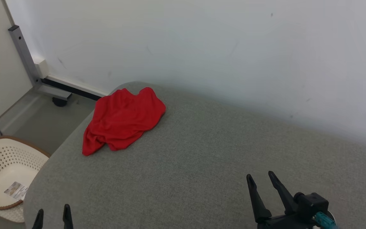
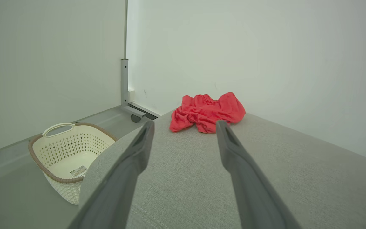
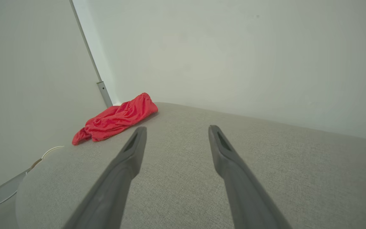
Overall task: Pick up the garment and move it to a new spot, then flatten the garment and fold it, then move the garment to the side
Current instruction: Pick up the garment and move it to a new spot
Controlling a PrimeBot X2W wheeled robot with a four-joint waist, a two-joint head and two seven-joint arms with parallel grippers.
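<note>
- Currently step one (the pick-up) is looking unstarted: the red garment (image 1: 124, 121) is lying crumpled in a loose heap on the grey upholstered surface (image 1: 208, 165).
- It is sitting at the far left corner of that surface, near the white wall (image 1: 202, 47) and close to the rounded left edge. As far as I can tell it is not hanging over.
- Left gripper (image 1: 52, 213) is showing at the lower left of the head view, fingers spread apart and gripping nothing.
- Right gripper (image 1: 260, 175) is showing at the lower right, fingers likewise parted with nothing between them.
- Both are sitting over the near part of the surface, well apart from the garment and not touching the cloth.
- Left wrist view is looking along its own fingers almost straight at the heap, so I'm judging the left arm the better lined up for the reach.
- A cream perforated basket (image 1: 2, 157) is standing on the floor just beside the surface's left end, with a paper slip lying inside it.
- Progress, as I'm judging it: nothing is done yet, meaning no pick, no flattening, no fold and no move to the side.
- Next move is calling for a reach forward and to the left with the jaws kept wide.
  - They need to come down over a raised fold and pinch the top layers.
  - Then it is lifting the cloth clear and carrying it toward the open middle of the surface.
- Risk I'm flagging: the cloth is limp, so pushing rather than pinching could be sliding it off the edge toward the basket.
</note>
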